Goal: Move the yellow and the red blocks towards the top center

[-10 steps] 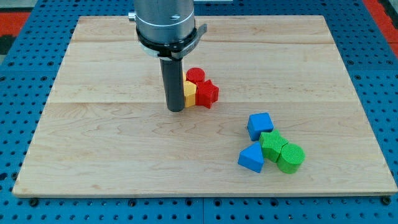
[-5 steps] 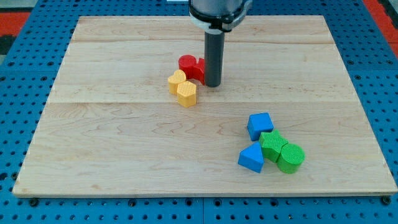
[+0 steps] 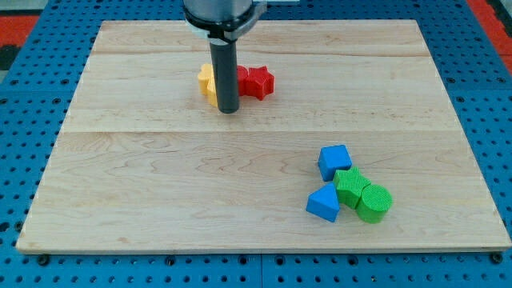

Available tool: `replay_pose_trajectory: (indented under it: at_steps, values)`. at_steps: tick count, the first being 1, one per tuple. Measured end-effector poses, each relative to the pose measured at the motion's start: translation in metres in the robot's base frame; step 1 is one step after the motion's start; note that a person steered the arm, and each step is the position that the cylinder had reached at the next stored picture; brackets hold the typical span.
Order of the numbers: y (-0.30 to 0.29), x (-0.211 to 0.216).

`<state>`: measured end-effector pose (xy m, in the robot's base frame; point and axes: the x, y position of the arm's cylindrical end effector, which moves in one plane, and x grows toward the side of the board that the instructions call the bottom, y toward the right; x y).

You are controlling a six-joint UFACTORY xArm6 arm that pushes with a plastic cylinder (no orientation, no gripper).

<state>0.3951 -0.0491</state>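
Blocks of yellow and red sit together on the far half of the counter (image 3: 144,172), a little left of its centre line. Two yellow blocks (image 3: 207,83), a heart and a hexagon, partly hidden by the rod, lie on the left; the red star-shaped block (image 3: 258,82) lies on the right, and a sliver of a second red block (image 3: 242,77) shows between them, behind the rod. The tip (image 3: 228,110) rests on the wood at the near edge of this cluster, right against the yellow hexagon. No pincer exists on this arm, only the dark rod. Well apart, at the near right, a blue block (image 3: 334,161), a blue triangular block (image 3: 323,203), a green block (image 3: 350,186) and a green cylinder (image 3: 374,202) huddle, touching.
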Motion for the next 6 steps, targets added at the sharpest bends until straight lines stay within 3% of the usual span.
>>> replay_pose_trajectory:
  at_steps: [1, 2, 6]
  values:
    - [-0.015, 0.009]
    - [-0.068, -0.004]
    - [-0.034, -0.016]
